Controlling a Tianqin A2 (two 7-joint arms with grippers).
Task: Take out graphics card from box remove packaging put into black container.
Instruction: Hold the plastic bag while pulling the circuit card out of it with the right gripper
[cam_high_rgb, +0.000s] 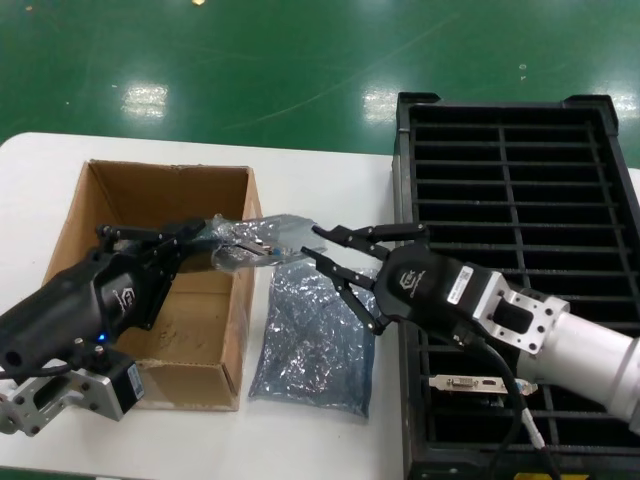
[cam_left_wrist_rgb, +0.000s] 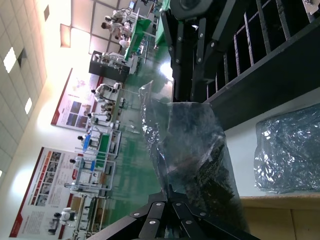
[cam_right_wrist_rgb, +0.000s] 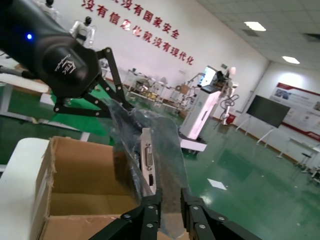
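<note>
While the left gripper (cam_high_rgb: 222, 243) holds the bagged graphics card (cam_high_rgb: 262, 241) up over the right edge of the box (cam_high_rgb: 105, 215), pinched shut on one end of the bag (cam_high_rgb: 285, 232), the right gripper (cam_high_rgb: 338, 262) sits just beside the bag's free end with its fingers nearly closed. In the right wrist view the card's silver bracket (cam_right_wrist_rgb: 148, 167) stands on edge inside the plastic, ports facing the camera, and the right fingertips (cam_right_wrist_rgb: 152, 207) frame its lower end with a narrow gap showing between them there; whether they already touch the plastic is hard to say from this angle.

The step in hand looks like the unwrapping: one gripper should keep the bag while the other draws the card out. To do it well, the right gripper should close on the stiff metal bracket rather than on loose film, since crinkly plastic alone will slip or stretch. The left should be holding only bag, not board, or the pull will fight itself; I cannot tell which it has. Pulling straight along the card's length, away from the left gripper, gives the cleanest exit.

An empty bag (cam_high_rgb: 312, 340) lies flat on the table (cam_high_rgb: 330, 180) between box and black crate (cam_high_rgb: 505, 260), and one card (cam_high_rgb: 470, 384) already stands in a near slot, so free slots remain
</note>
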